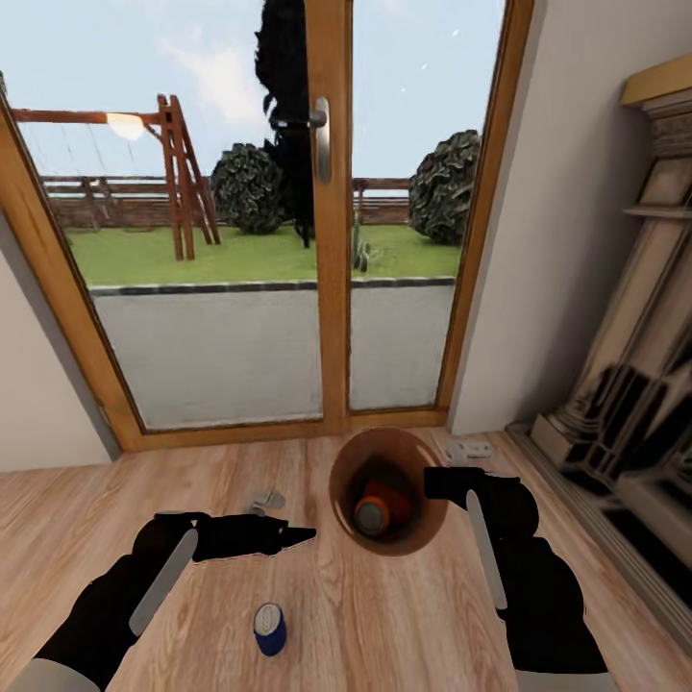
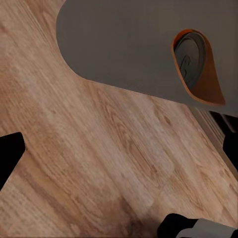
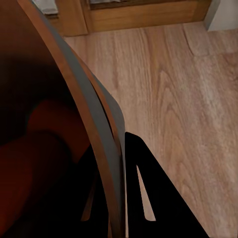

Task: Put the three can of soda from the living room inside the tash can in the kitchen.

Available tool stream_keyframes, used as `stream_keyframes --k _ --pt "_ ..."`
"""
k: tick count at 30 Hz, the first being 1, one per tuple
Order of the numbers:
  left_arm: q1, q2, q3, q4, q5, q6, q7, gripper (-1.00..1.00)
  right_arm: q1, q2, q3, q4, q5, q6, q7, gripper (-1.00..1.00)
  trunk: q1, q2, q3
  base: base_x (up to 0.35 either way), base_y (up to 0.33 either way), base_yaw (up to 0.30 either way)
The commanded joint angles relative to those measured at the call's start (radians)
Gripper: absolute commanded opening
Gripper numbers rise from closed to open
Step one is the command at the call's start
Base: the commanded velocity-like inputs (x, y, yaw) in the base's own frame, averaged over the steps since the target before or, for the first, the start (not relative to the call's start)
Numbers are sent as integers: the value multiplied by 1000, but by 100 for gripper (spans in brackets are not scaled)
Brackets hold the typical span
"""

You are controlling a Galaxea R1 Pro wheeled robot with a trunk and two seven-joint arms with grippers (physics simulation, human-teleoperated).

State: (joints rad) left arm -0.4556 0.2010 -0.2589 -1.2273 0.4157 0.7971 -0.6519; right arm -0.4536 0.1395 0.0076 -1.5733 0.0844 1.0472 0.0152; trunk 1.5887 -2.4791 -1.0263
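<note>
The brown wooden bucket [image 1: 420,538] hangs just above the plank floor, and my right gripper [image 1: 444,483] is shut on its right rim. The right wrist view shows the thin bucket wall [image 3: 101,148] pinched between my black fingers [image 3: 146,193]. Inside the bucket lies an orange soda can [image 1: 373,516] with a grey top, with more orange behind it. A dark blue soda can [image 1: 270,630] stands on the floor in front of me, between my arms. My left gripper [image 1: 288,533] is open and empty, left of the bucket and beyond the blue can. An orange can [image 2: 193,62] appears in the left wrist view.
A wooden-framed glass door [image 1: 332,240] to a garden stands straight ahead. At the right rises a fireplace surround [image 1: 634,384]. A small grey object [image 1: 267,500] and a white plate-like piece [image 1: 468,448] lie on the floor near the door. Walls flank both sides.
</note>
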Motion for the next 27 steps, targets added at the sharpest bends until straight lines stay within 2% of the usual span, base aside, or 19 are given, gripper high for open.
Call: stream_keyframes --k 1,6,27 --pt "0 0 0 0 0 0 0 100 0 0 0 -1 -20 0 3 -100 0 0 0 338 0 0" --pt "0 0 2 -1 0 -2 1 100 0 0 0 -1 -20 0 3 -100 0 0 0 193 0 0" --pt "0 0 7 -6 -6 -3 1 100 0 0 -3 -1 -20 0 3 -100 0 0 -1 3 0 0"
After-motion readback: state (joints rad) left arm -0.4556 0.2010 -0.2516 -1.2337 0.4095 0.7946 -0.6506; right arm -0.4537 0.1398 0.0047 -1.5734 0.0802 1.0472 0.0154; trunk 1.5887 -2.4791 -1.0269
